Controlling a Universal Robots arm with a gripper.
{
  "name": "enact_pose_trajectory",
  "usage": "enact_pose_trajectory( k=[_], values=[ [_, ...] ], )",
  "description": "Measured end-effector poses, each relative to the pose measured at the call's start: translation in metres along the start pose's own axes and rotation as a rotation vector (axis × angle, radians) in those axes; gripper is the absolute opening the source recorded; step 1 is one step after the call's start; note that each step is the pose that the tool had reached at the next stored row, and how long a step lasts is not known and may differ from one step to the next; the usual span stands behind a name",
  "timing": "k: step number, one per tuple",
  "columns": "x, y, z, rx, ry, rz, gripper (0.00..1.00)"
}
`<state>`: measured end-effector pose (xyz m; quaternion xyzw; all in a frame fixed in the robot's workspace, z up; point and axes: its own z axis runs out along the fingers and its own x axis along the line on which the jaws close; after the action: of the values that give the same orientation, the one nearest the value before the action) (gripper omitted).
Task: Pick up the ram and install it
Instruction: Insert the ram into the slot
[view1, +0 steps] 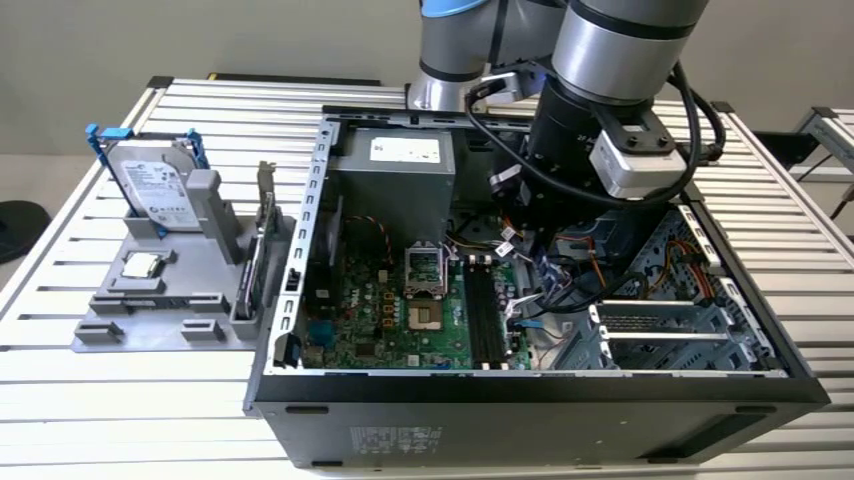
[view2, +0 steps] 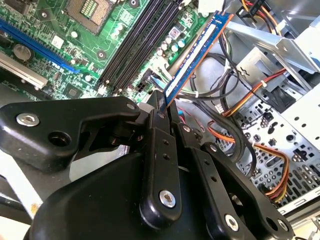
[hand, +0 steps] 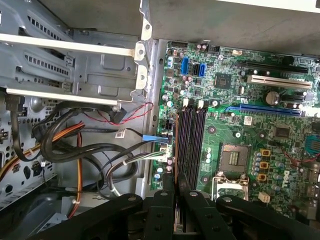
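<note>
The black two-fingered hand (view2: 162, 107) is clamped shut on one end of the ram (view2: 192, 57), a long thin circuit-board stick (seen edge-on, its rim blue). It hangs inside the open black computer case (view1: 534, 385), above the green motherboard (hand: 280, 150), near the long black memory slots (hand: 192, 140).

The arm (view1: 607, 60) reaches down steeply from above into the open case, wrist pointing downward. In the second wrist view the gripper (view2: 162, 107) has its black fingers (view2: 159, 150) closed together, pinching the ram (view2: 192, 57) edge-on at its end.
</note>
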<state>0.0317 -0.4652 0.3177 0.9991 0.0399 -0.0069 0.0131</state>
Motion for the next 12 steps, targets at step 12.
enact_pose_trajectory(
  k=[12],
  values=[
    [0.0001,-0.0001,0.0029,-0.0001,0.0003,0.0,0.0]
  ],
)
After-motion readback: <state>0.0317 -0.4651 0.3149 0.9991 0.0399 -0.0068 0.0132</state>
